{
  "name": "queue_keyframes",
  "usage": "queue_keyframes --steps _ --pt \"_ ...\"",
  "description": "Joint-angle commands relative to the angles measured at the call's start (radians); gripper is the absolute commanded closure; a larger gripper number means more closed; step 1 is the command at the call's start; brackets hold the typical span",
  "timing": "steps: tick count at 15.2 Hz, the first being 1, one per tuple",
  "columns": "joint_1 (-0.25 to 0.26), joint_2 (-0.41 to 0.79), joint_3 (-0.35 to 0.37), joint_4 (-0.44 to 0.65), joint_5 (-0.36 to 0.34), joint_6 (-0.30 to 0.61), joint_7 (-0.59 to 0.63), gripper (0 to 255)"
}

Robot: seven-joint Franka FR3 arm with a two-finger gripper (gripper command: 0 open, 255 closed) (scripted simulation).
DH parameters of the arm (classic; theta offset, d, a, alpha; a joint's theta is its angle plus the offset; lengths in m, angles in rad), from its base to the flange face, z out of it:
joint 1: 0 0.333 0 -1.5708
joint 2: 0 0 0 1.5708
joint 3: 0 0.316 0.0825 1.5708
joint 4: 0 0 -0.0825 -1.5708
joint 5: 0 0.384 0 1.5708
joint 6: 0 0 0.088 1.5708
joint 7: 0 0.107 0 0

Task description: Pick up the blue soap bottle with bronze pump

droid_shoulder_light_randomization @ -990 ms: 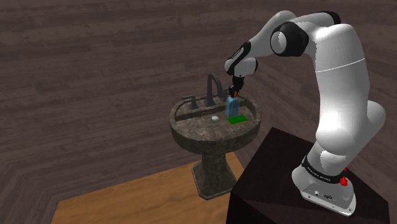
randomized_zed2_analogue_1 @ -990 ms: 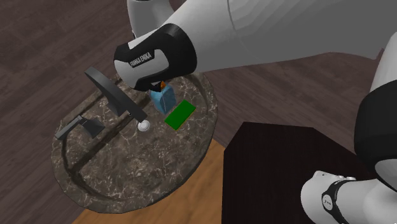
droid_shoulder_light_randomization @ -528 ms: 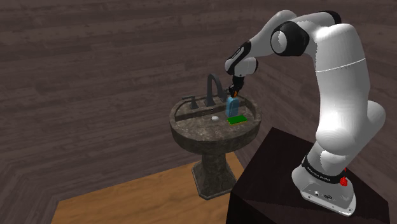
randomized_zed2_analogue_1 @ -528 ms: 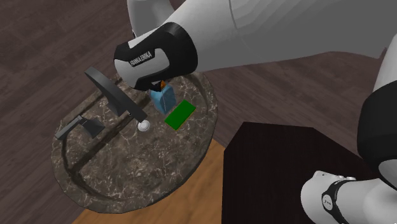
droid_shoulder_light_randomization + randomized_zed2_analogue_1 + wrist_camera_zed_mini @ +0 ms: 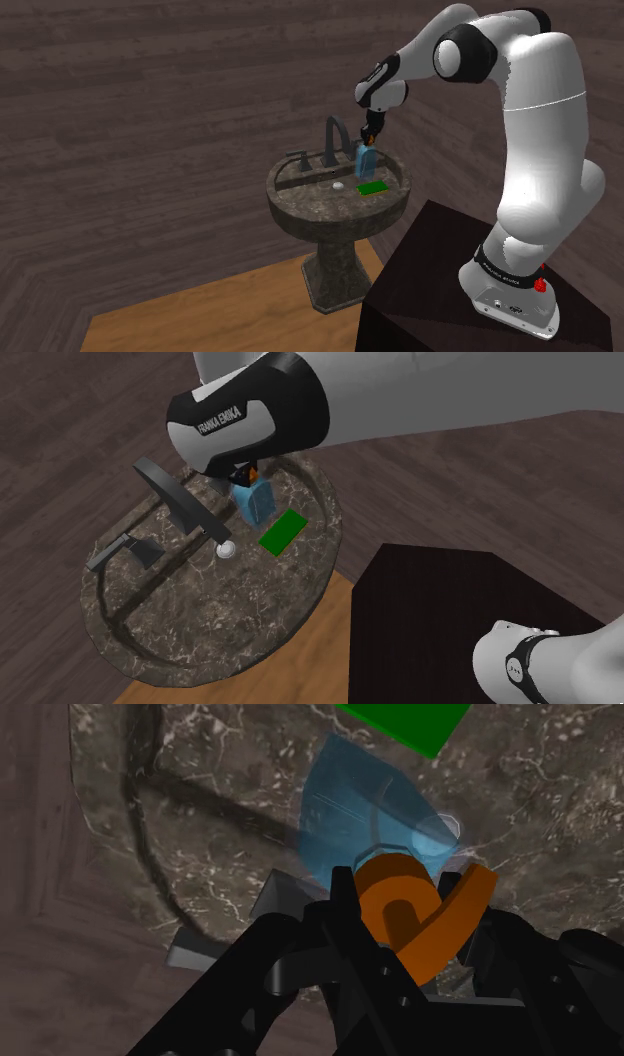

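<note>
"FRANKA EMIKA" — white letters on the arm's dark link [image 5: 222,422]

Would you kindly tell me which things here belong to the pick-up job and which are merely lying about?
Job:
gripper, shut on the orange pump
blue soap bottle

Lying about:
green pad
faucet
white drain plug
sink
</note>
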Motion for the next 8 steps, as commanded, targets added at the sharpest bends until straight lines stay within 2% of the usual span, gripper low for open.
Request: queue_keyframes --steps 1,8 --pt "0.004 -0.016 -0.006 0.007 -0.009 -0.022 0.008 255" --pt "0.012 -0.057 -0.018 0.019 -0.031 -0.073 0.025 255"
